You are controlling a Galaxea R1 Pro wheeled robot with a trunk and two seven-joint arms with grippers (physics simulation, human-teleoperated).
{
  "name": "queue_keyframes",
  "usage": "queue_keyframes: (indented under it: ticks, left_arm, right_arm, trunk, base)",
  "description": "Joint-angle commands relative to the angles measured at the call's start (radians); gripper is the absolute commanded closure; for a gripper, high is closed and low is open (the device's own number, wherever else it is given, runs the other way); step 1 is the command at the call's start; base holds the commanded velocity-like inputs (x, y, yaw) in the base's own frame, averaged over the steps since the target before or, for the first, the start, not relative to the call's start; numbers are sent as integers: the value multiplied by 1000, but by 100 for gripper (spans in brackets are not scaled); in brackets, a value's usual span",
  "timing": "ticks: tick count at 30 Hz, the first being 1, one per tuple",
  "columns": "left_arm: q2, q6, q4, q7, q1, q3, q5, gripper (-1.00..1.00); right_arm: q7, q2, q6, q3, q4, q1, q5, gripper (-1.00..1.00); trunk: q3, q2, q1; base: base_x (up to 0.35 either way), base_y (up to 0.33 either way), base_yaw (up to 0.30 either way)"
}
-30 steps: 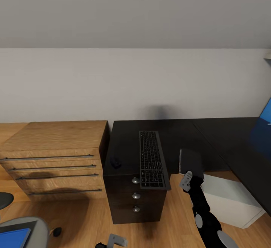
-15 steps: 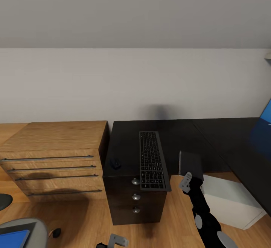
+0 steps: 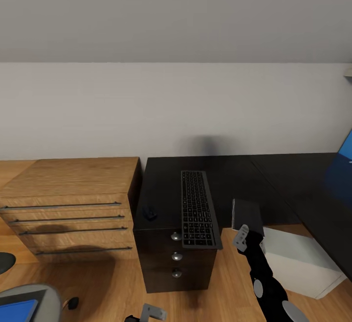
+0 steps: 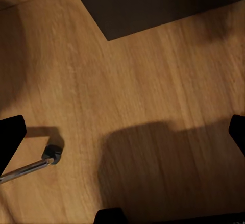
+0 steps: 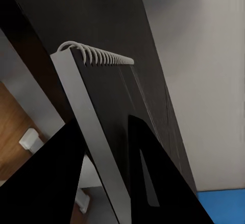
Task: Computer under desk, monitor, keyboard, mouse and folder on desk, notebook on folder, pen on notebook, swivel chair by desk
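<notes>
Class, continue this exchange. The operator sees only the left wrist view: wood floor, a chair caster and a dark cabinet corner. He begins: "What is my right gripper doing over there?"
Observer: The right gripper is shut on the notebook, a grey spiral-bound book held at the front edge of the desk.
Operator: Is the keyboard on the desk yet?
Observer: Yes. The keyboard lies on it, left of the notebook, with its near end overhanging the front edge above the drawers.
Operator: And the mouse?
Observer: The mouse sits on the desk near its left front corner, apart from the keyboard.
</notes>
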Motion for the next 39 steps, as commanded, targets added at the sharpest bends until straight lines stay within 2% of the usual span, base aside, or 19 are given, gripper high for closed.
queue_keyframes:
  ticks: [1,39]
  left_arm:
    - [1,4,-2,8,-2,-7,3,-100]
    - [-4,5,-2,7,-1,-7,5,-100]
  right_arm:
    - [-2,0,-3,-3,46,0,10,100]
    - [-2,-1,8,-6,48,0,10,100]
  trunk:
    - [-1,0,0]
    - [-1,0,0]
  base:
    - [0,0,0]
    - [16,-15,0]
